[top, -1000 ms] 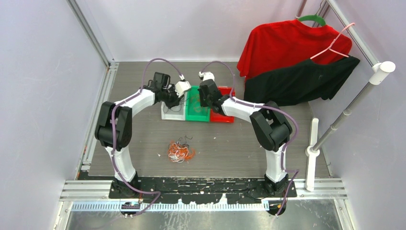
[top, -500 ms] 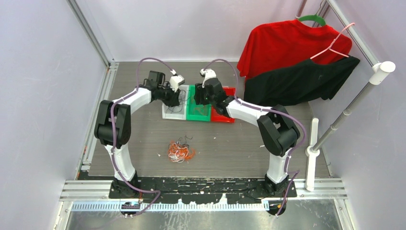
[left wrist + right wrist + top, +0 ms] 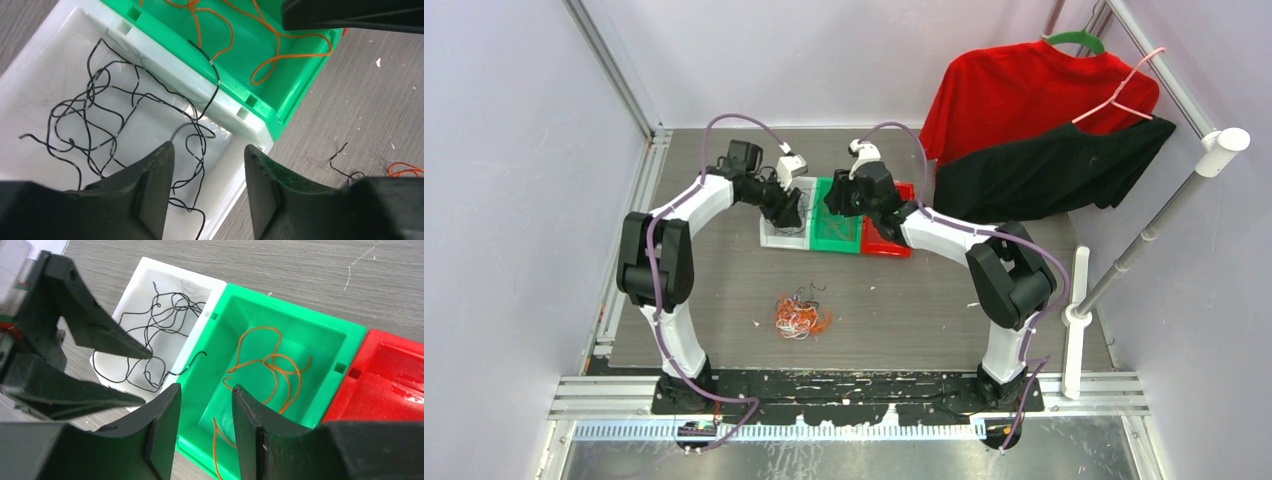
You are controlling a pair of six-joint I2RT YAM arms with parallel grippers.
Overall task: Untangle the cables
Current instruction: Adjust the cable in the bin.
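A tangle of orange, black and white cables [image 3: 801,316] lies on the table, nearer the arm bases. Loose black cables [image 3: 100,110] fill the white bin [image 3: 45,55]. One black strand [image 3: 214,75] hangs over its wall into the green bin [image 3: 295,85]. Orange cables [image 3: 270,360] lie in the green bin [image 3: 320,335]. My left gripper [image 3: 209,147] hovers open over the white bin's near corner, holding nothing. Also open and holding nothing, my right gripper [image 3: 206,387] hangs above the green bin's far-left part. In the top view the left gripper [image 3: 792,208] and the right gripper [image 3: 839,205] stand close together.
A red bin [image 3: 395,375] adjoins the green one on the right. A red shirt [image 3: 1024,95] and a black shirt [image 3: 1044,170] hang on a rack at the back right. A short black strand [image 3: 345,165] lies on the table beside the bins.
Both grippers have gone from shut to open. Both arms have risen slightly over the bins. The tangle on the table has not moved.
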